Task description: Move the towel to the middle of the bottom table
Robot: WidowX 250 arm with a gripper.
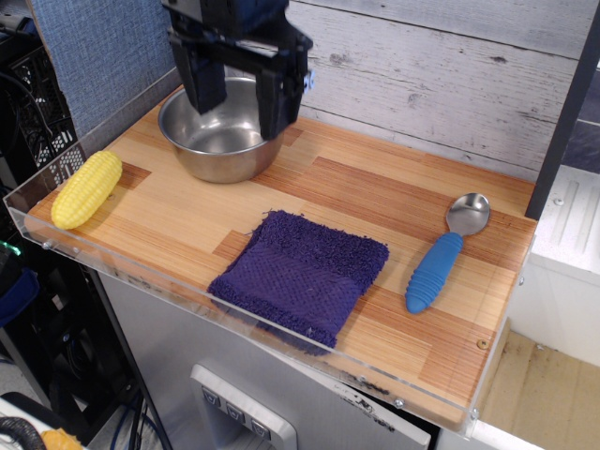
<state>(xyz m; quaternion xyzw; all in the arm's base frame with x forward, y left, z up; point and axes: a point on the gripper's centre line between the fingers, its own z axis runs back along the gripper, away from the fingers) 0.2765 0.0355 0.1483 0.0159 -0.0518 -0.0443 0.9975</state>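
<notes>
Towel (pixel 302 275), bowl (pixel 217 141), corn (pixel 86 189), spoon (pixel 446 251): one each on table (pixel 375 197).

The arm hangs at upper left, its hand (pixel 239 94) pointing down, fingers spread apart, holding nothing.

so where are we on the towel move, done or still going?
Looks done. The towel lies flat near the middle of the bottom table, against the front acrylic rim. Nothing is in hand: the gripper is open and empty, raised above the steel bowl. Left, at most: nudge the front edge back.
</notes>
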